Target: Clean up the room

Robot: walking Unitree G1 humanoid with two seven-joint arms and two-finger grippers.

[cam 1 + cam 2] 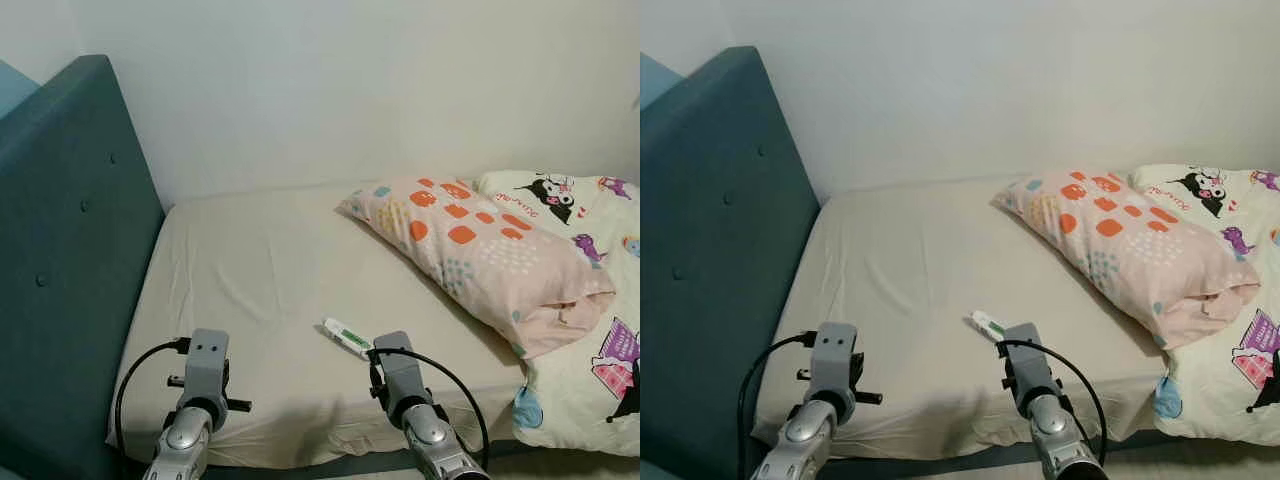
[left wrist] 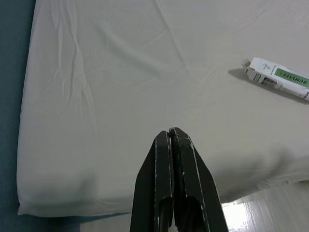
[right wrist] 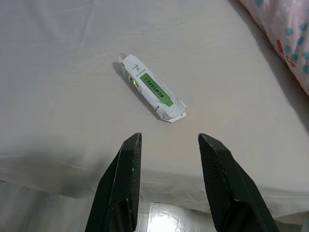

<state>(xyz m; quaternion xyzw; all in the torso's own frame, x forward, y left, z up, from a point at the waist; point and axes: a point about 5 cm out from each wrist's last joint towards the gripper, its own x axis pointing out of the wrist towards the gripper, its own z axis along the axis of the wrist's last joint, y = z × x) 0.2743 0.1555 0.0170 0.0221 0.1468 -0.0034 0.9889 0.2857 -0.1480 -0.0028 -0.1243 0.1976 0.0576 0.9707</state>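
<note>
Box [image 3: 152, 94] lies on your bed [image 1: 260, 270], just ahead of the right end effector [image 3: 169, 142], fingers spread, empty; left end effector [image 2: 173, 137] is pinched closed, touching nothing.

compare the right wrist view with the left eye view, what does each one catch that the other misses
The right wrist view alone gives the right gripper with its two black fingers spread apart, aimed at the box, plus the green label's print.

The left eye view alone gives the teal headboard, the white wall, the cartoon-print blanket, and the left arm raised over the near bed edge.

Both share the small white and green box lying on the beige sheet, and the pink spotted pillow, of which the wrist view catches just a corner.
</note>
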